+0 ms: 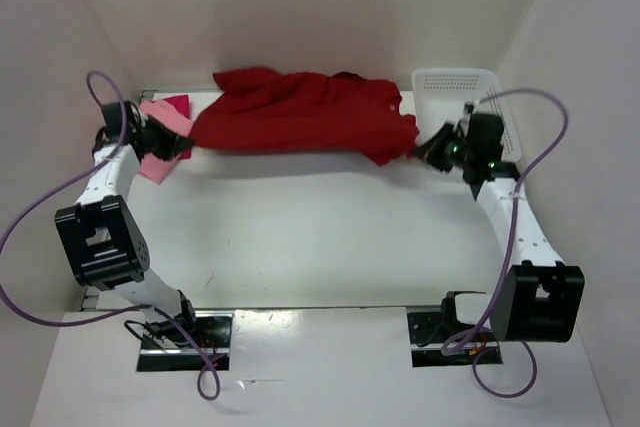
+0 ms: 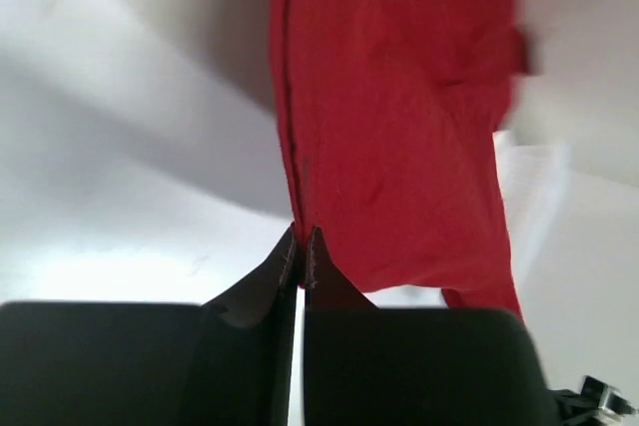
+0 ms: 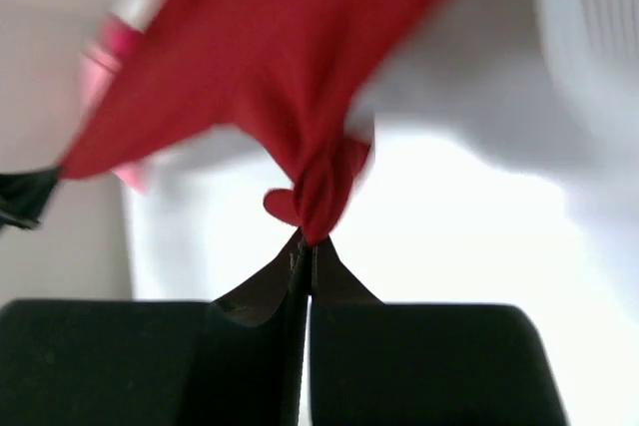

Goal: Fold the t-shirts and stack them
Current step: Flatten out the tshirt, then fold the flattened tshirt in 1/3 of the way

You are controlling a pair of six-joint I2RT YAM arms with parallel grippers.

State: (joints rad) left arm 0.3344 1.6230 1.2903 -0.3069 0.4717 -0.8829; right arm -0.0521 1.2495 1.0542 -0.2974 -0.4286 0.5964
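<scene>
The dark red t-shirt (image 1: 300,112) hangs stretched between both grippers above the far part of the table. My left gripper (image 1: 186,144) is shut on its left edge (image 2: 300,231); the cloth (image 2: 399,117) fills the left wrist view. My right gripper (image 1: 420,147) is shut on its right corner, which bunches at the fingertips (image 3: 318,192). The light pink t-shirt (image 1: 158,157) lies folded at the far left under the left arm. The magenta-pink t-shirt (image 1: 172,105) shows as a strip behind it.
A white perforated basket (image 1: 455,92) stands at the far right, just behind the right gripper. White walls close in the table on the left, back and right. The arm bases and purple cables sit at the near edge.
</scene>
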